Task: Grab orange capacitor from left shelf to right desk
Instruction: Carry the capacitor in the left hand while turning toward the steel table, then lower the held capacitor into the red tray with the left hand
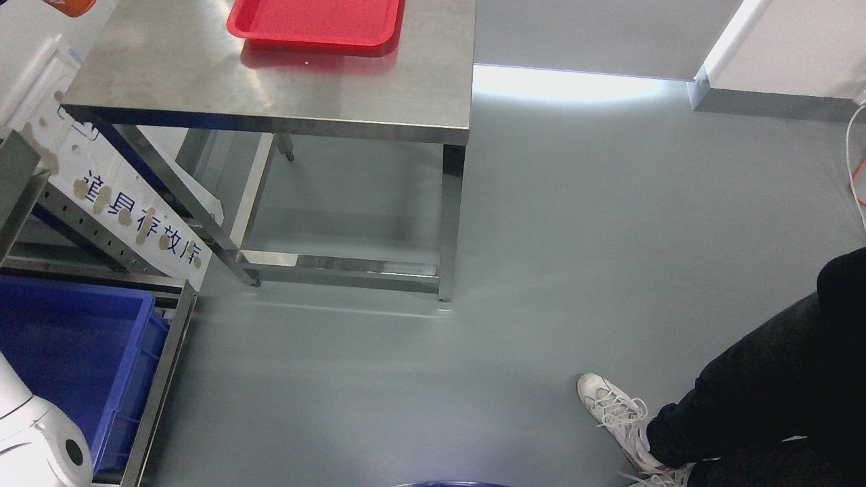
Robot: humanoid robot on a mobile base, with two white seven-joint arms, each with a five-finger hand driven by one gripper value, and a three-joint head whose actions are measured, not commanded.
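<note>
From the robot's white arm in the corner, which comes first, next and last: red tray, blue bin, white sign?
1. Blue bin, right beside the left arm, lower left.
2. White sign, higher up the left side.
3. Red tray, on the table at the top.

- A steel tabletop [203, 74] stands at upper left, bearing a red tray [314, 24] at its far edge.
- The left shelf [159, 379], a metal frame, carries a blue bin [61, 338].
- The grey floor [541, 270] bears the table's legs, a person's white shoe [612, 409], and an orange cable [858, 182] at right.
</note>
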